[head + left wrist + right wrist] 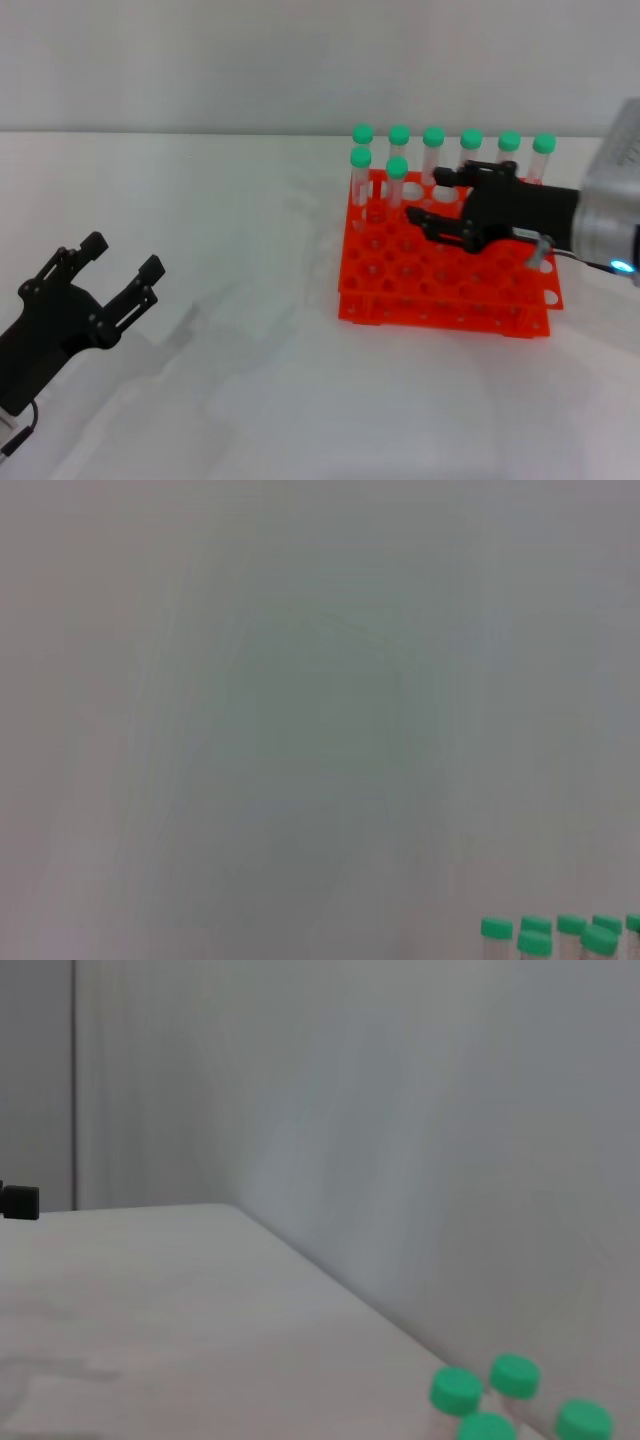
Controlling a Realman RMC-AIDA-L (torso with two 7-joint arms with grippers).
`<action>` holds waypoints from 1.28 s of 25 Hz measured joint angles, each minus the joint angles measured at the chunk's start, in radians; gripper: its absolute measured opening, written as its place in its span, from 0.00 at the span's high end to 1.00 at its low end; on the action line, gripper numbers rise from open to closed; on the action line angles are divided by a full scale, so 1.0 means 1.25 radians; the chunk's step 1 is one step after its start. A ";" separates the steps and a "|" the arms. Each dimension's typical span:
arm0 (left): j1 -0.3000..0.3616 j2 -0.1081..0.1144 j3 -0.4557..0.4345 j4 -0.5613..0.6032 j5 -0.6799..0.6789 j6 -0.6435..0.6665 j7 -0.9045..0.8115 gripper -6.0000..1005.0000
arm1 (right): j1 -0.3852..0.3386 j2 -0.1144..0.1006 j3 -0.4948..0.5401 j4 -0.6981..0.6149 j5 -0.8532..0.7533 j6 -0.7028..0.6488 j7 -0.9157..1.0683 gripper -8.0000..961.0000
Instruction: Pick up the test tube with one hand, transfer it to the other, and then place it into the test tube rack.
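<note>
The orange-red test tube rack (440, 300) stands on the white table at the right in the head view. Several green-capped test tubes stand upright in its far holes. One test tube (397, 182) stands in the second row, beside another (360, 175). My right gripper (430, 198) hovers over the rack just right of that tube, fingers spread and empty. My left gripper (122, 257) is open and empty low at the left, far from the rack. Green caps show in the left wrist view (535, 940) and in the right wrist view (458, 1390).
The white table (250, 220) runs from the left gripper to the rack, with a pale wall behind it. The rack's near rows of holes (400, 270) hold no tubes. A small black object (18, 1201) shows at the table's far edge in the right wrist view.
</note>
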 joint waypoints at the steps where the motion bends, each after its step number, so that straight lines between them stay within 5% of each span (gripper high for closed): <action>1: -0.003 0.000 0.000 0.000 -0.003 0.000 0.002 0.20 | -0.017 0.000 0.002 -0.014 0.001 -0.003 -0.001 0.37; 11: -0.006 0.001 -0.004 -0.008 -0.127 0.000 0.050 0.20 | -0.151 0.001 0.198 -0.027 0.074 -0.147 -0.072 0.37; 17: -0.011 0.000 -0.028 -0.024 -0.191 0.009 0.070 0.20 | -0.191 -0.004 0.407 0.166 0.244 -0.339 -0.274 0.37; 23: -0.027 0.001 -0.063 -0.073 -0.232 0.046 0.102 0.20 | -0.196 -0.004 0.638 0.377 0.274 -0.496 -0.444 0.38; 32: -0.036 0.000 -0.109 -0.131 -0.255 0.090 0.126 0.20 | -0.206 -0.004 0.726 0.480 0.274 -0.515 -0.551 0.38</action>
